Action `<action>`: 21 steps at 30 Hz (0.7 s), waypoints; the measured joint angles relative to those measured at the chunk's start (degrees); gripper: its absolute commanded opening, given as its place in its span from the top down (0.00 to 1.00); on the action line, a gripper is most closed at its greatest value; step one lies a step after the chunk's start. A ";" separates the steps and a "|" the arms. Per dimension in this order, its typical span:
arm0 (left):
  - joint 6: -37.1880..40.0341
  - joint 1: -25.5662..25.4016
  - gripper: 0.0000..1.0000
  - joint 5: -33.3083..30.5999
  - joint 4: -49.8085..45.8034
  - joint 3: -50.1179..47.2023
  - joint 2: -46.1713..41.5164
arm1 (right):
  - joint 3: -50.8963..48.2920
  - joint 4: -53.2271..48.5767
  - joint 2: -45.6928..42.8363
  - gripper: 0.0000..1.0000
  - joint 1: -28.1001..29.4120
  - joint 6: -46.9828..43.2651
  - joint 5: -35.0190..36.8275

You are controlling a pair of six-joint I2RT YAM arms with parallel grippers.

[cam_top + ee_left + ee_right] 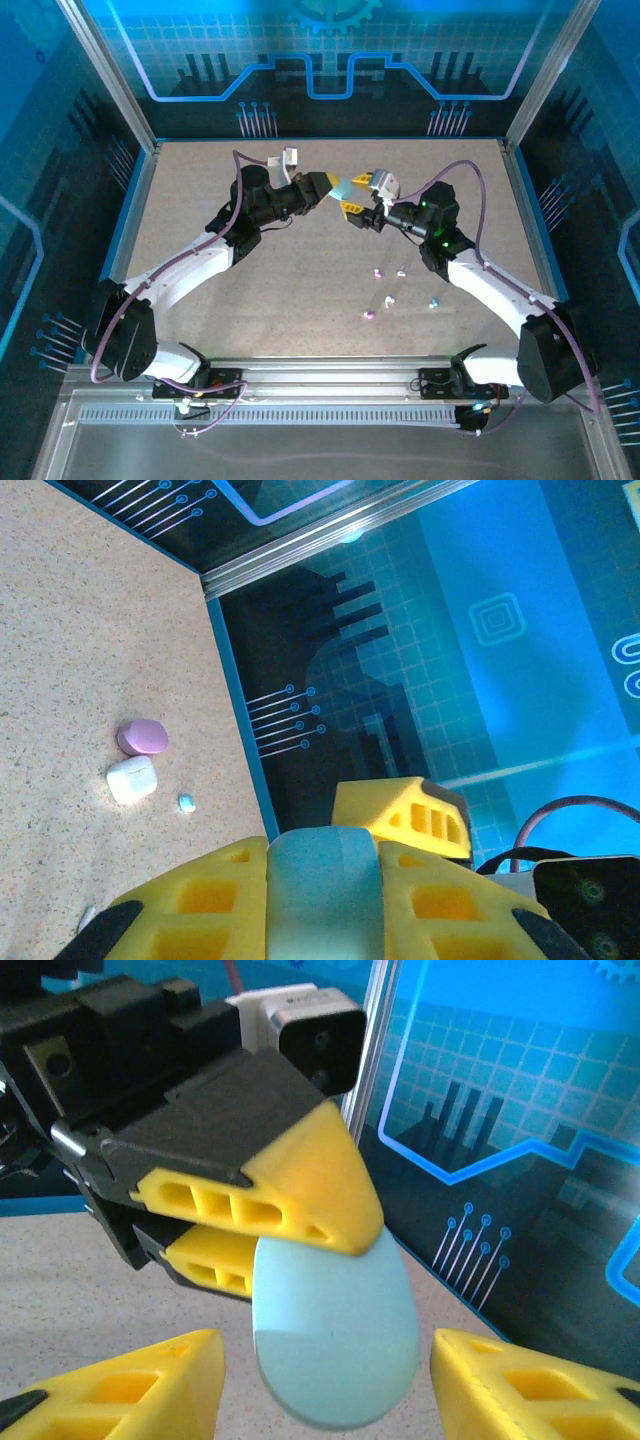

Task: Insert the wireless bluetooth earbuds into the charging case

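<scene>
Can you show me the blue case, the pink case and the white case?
blue case (335,1340): right wrist view, its rounded front.
pink case (143,736): left wrist view, its top.
white case (132,779): left wrist view, its top.

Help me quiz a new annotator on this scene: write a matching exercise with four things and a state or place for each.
Things:
1. light blue case
2. purple case
3. left gripper
4. right gripper

States or places:
A. open
B. lying on the table
C. shut on a case
D. pinched between yellow fingers

Pairs: 1-D, 2-B, 3-C, 4-A.
</scene>
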 measured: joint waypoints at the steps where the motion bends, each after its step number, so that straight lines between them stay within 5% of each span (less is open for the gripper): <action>1: 0.00 0.00 0.88 0.15 0.00 -0.02 0.00 | 0.33 0.02 0.15 0.45 -0.02 0.02 -0.33; 21: 0.11 0.00 0.88 2.10 0.57 0.00 -0.07 | 3.93 -7.58 1.27 0.46 -0.31 -4.39 -2.45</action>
